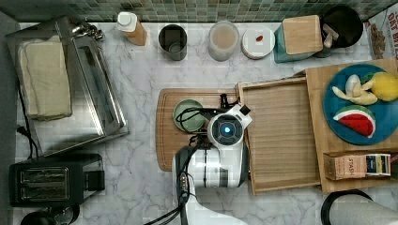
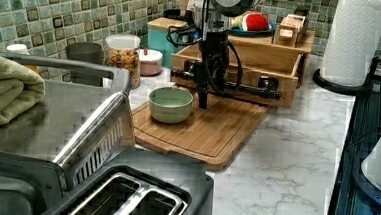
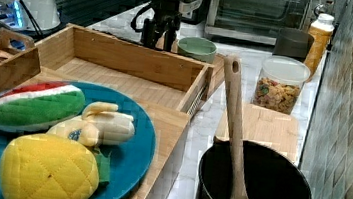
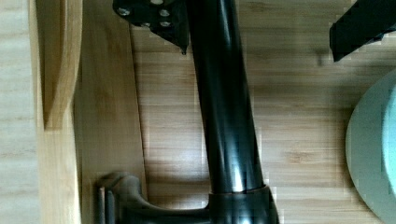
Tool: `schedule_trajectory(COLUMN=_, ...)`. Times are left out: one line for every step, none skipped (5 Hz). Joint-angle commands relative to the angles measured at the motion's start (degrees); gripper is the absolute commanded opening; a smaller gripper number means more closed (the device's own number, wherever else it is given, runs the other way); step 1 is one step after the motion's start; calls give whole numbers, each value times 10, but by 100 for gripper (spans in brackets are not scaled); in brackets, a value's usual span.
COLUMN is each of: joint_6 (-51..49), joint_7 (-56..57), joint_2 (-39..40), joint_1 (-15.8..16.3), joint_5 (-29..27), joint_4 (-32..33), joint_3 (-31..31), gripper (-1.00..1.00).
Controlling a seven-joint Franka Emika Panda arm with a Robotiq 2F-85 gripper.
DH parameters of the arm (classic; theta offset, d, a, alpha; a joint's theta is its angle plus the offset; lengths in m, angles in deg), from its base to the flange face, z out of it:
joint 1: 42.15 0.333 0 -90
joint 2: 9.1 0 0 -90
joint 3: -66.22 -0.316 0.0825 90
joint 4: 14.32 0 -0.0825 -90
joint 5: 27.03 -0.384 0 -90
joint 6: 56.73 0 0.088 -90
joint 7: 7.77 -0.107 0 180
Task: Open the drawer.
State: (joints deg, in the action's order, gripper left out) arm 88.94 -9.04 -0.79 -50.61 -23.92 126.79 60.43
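Note:
The light-wood drawer (image 1: 281, 136) stands pulled out from under the shelf, its plank inside bare. In the left view its long black bar handle (image 2: 244, 89) runs across the front. My gripper (image 2: 202, 99) hangs straight down at that handle, over the bamboo cutting board (image 1: 164, 145). In the wrist view the handle (image 4: 224, 116) lies between my spread fingers, one fingertip (image 4: 163, 23) close beside it and the other (image 4: 359, 28) well apart, so the gripper (image 4: 259, 46) is open around the bar. In the right view the gripper (image 3: 159, 38) stands just beyond the drawer's front wall (image 3: 134, 57).
A green bowl (image 1: 188, 116) sits on the cutting board right beside the gripper. A blue plate (image 1: 338, 126) of toy fruit and a tea box (image 1: 359, 165) rest on the shelf above the drawer. Jars line the back wall; a toaster oven (image 1: 89, 89) and toaster (image 1: 51, 180) stand at the top view's left.

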Motion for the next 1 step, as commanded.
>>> schedule_trajectory(joint_6=-12, joint_7=-42, joint_2=-25, joint_1=78, joint_5=-23, joint_4=11, joint_3=-77, gripper=100)
